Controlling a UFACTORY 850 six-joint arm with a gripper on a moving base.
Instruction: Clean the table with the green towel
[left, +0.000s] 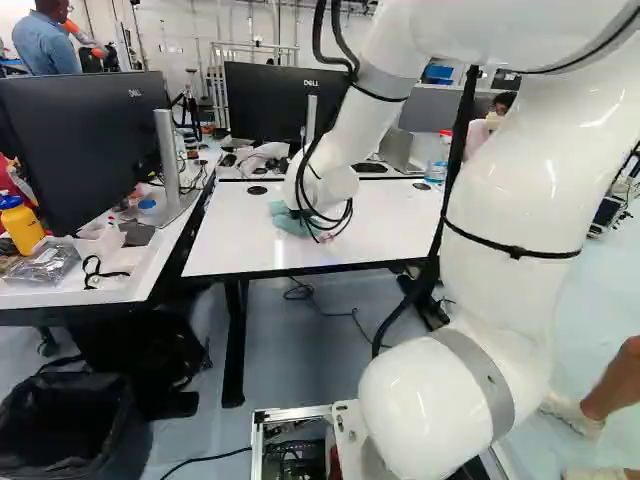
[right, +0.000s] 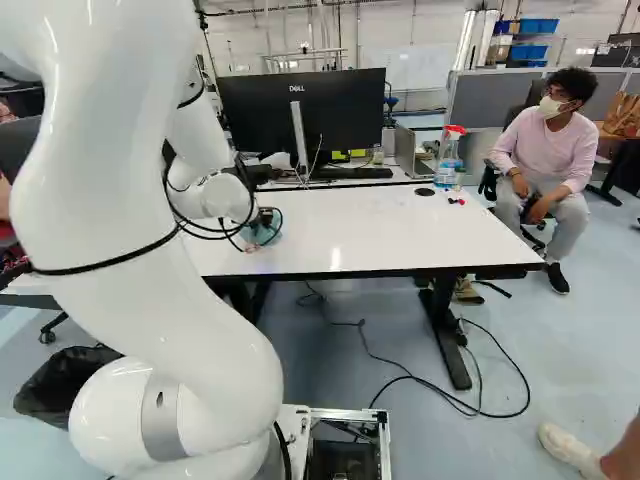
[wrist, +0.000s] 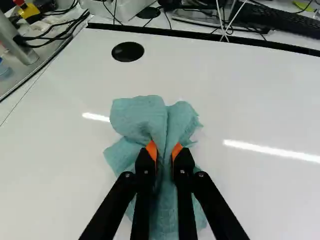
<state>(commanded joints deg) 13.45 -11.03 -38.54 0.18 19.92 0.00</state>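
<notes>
- On the white table (wrist: 260, 100), the green towel (wrist: 137, 117) lay bunched, pinched by the gripper (wrist: 164, 150).
- Grasp judged complete; extent wiped could not be told; strokes across the surface probably remained.

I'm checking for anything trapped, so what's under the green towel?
White tabletop shows at the visible edges of the towel. What's directly beneath is covered, so I can't tell whether anything is trapped.

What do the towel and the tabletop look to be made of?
The towel: soft woven cloth, perhaps cotton or microfibre, matte, with creased folds and a frayed edge.
The tabletop: smooth, hard, glossy white, probably laminate, judging by sharp light streaks.
</notes>
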